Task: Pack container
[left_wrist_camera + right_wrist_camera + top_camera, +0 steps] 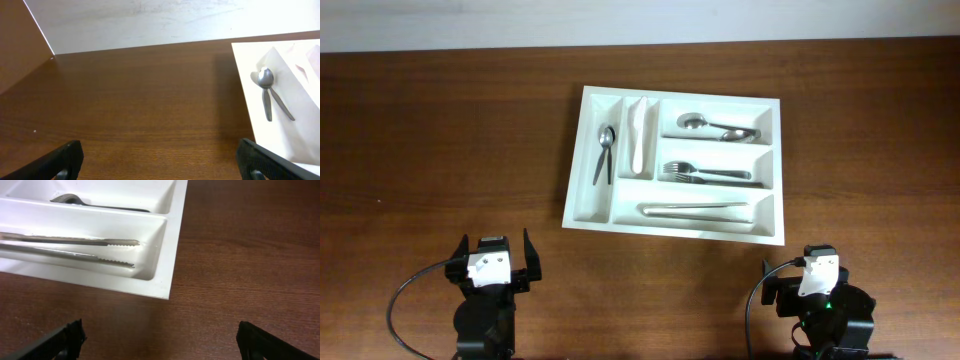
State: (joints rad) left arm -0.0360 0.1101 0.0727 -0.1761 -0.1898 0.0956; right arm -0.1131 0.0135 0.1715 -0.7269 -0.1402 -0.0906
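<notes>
The container, a white five-compartment cutlery tray (588,210), lies at the centre back of the wooden table. It holds small spoons (604,152) in the left narrow slot, a white utensil (637,135) beside them, spoons (720,128) in the far long slot, forks (710,173) in the middle one and tongs (695,209) in the near one. My left gripper (497,247) is open and empty at the near left, apart from the tray. My right gripper (817,262) is open and empty at the near right. In the wrist views both the left jaws (160,165) and the right jaws (160,342) hold nothing.
The left wrist view shows the tray's left corner (300,135) with the small spoons (267,85), and a pale wall behind the table. The right wrist view shows the tray's near right corner (170,255) with serrated-tipped tongs (75,247).
</notes>
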